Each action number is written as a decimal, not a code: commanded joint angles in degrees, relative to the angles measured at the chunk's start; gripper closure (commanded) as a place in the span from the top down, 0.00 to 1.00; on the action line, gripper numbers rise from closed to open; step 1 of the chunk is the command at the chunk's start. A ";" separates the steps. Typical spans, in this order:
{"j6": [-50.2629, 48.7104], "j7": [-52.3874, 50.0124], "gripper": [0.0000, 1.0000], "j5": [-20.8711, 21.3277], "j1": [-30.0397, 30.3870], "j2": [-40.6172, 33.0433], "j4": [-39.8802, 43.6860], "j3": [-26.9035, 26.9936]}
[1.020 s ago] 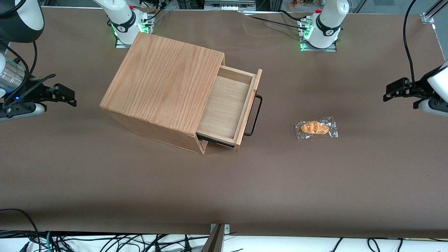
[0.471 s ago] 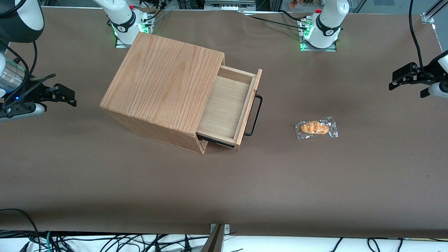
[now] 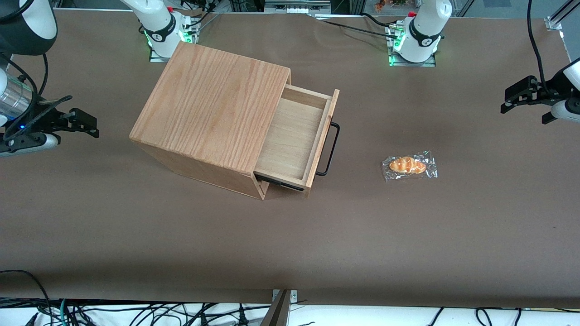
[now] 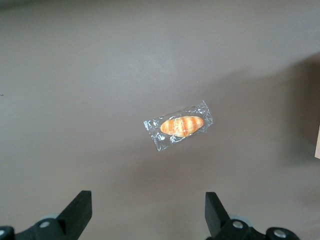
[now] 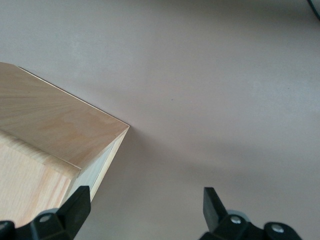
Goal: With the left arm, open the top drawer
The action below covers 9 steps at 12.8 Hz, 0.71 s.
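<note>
With the drawer (image 3: 297,138) sitting pulled out at the frame's centre, the hand (image 3: 525,97) is hovering open and empty at the right edge, best keeping clear of the handle (image 3: 329,149).

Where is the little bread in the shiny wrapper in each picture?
Front view: the wrapped bread roll lies on the brown table, toward the working arm's end, apart from the top drawer that stands pulled open.
Left wrist view: the roll lies on the table below the open gripper.
Right wrist view: not in it; only the cabinet corner and table show.
Shared landmark: the brown table.
</note>
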 commanded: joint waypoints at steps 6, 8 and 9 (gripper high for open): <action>0.35 -4.69 1.00 3.44 -0.41 -1.04 -1.11 -1.73; 0.53 -5.74 1.00 3.62 -0.41 -1.04 -1.11 -2.34; 1.14 -6.79 1.00 2.84 -0.32 -1.04 -1.11 -2.34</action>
